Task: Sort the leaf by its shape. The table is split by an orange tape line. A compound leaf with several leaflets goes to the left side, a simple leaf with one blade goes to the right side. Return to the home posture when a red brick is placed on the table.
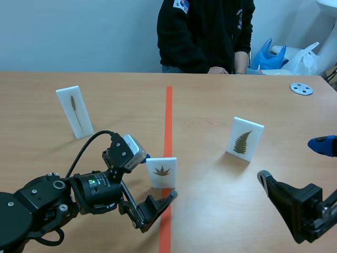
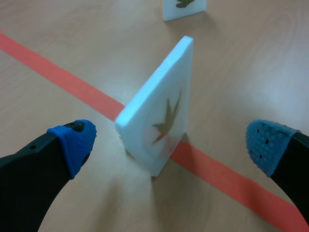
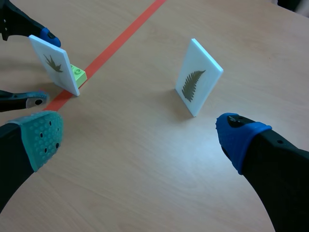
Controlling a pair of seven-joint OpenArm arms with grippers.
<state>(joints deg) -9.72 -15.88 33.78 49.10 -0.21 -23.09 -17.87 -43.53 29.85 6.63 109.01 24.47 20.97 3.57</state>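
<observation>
1. Light-brown wooden table [image 1: 221,211]: an orange tape line [image 1: 168,110] runs away from the robot and splits it into left and right halves.
2. Far edge: a person in a black top [image 1: 205,31] sits there, with blue and white plastic bags [image 1: 274,57] beside them. A small grey round disc [image 1: 301,88] lies at the far right of the table.
3. White rectangular card with a small star-shaped brown leaf [image 1: 161,172]: it stands near upright, with its base on the tape line. The leaf fans out in several narrow points.
4. Small lime-green block [image 3: 77,73]: it sits on the tape just behind this card. It appears to touch the card's base, but the right wrist view is too distant to confirm this.
5. Left gripper [image 2: 169,145]: released. The fingers are spread wide on either side of the star-leaf card, and neither blue pad [image 2: 77,142] touches it.
6. White card with a brown fern frond of many leaflets [image 1: 245,138]: it stands tilted on the right half, well apart from the tape.
7. White card with a single narrow brown blade [image 1: 75,112]: it stands on the left half, far from the robot.
8. Right gripper [image 3: 140,137]: released and holding nothing. It is low over the right half, with the fern card ahead of it.
</observation>
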